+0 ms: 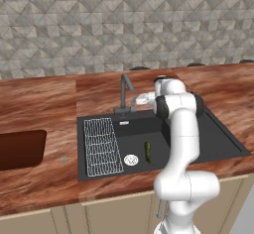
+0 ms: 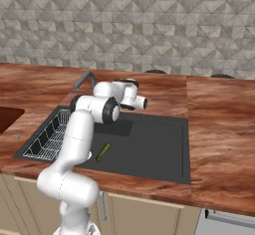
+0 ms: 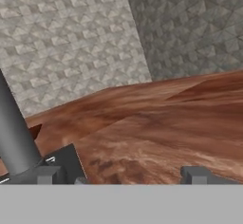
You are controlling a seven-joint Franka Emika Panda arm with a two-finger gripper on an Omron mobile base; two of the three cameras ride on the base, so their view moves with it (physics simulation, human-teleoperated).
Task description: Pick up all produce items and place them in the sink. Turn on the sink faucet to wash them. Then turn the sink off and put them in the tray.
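Hand view shows the tool [image 3: 118,174] spread wide beside the faucet [image 3: 14,133]; left base view shows the cucumber [image 1: 148,151] in the sink [image 1: 218,139].

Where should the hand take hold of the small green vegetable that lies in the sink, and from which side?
Probably at the middle of the vegetable, coming straight down from above. It lies flat on the sink floor, long and thin, beside the drain and apart from the wire rack. The fingers should close across its narrow width, not along its length.
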